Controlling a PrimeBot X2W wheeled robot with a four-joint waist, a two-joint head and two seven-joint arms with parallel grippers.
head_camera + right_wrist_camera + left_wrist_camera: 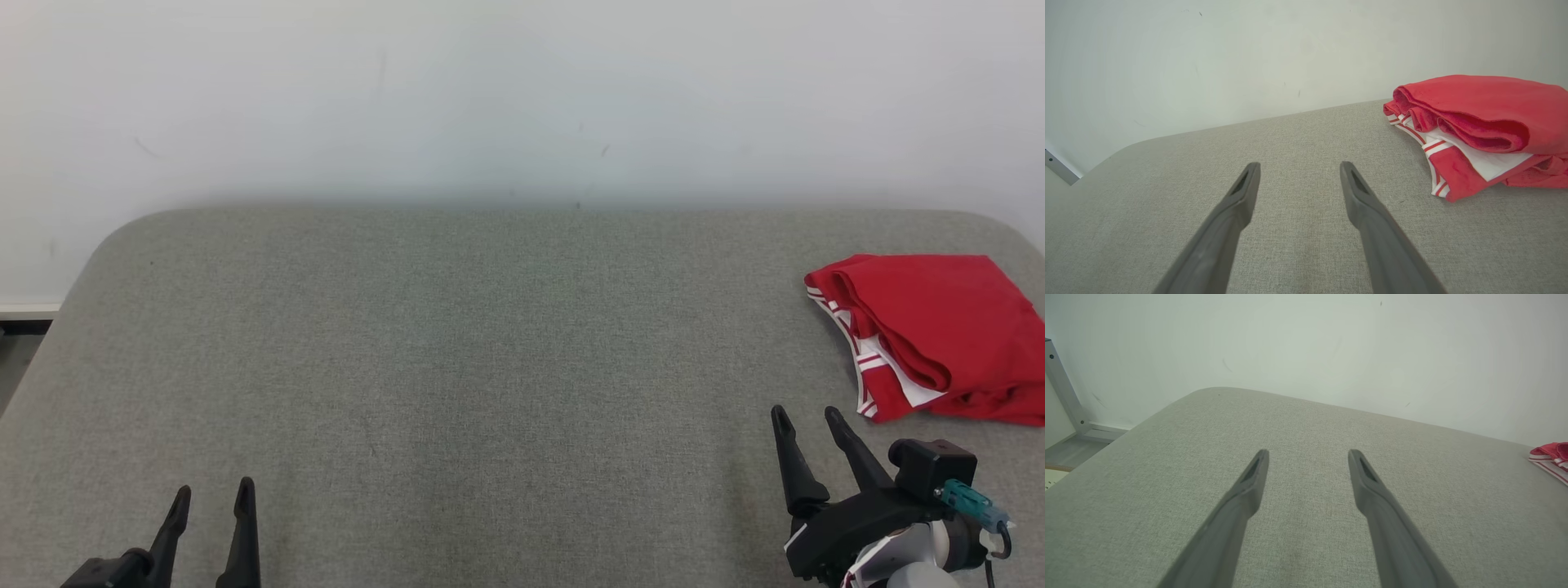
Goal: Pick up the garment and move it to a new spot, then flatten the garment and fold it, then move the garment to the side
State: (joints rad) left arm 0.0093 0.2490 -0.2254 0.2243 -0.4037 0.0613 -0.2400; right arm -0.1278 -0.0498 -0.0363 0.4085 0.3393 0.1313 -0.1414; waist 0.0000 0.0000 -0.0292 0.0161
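Garment [939, 327] (red, folded) lies near right gripper [806, 412]; it and left gripper [214, 487] gape empty.

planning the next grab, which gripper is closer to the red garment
Right. The right gripper sits just short of the garment; the left gripper is far off to the garment's left.

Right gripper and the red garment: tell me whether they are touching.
Apart. The right wrist view shows a strip of bare grey surface between the open right gripper and the red garment.
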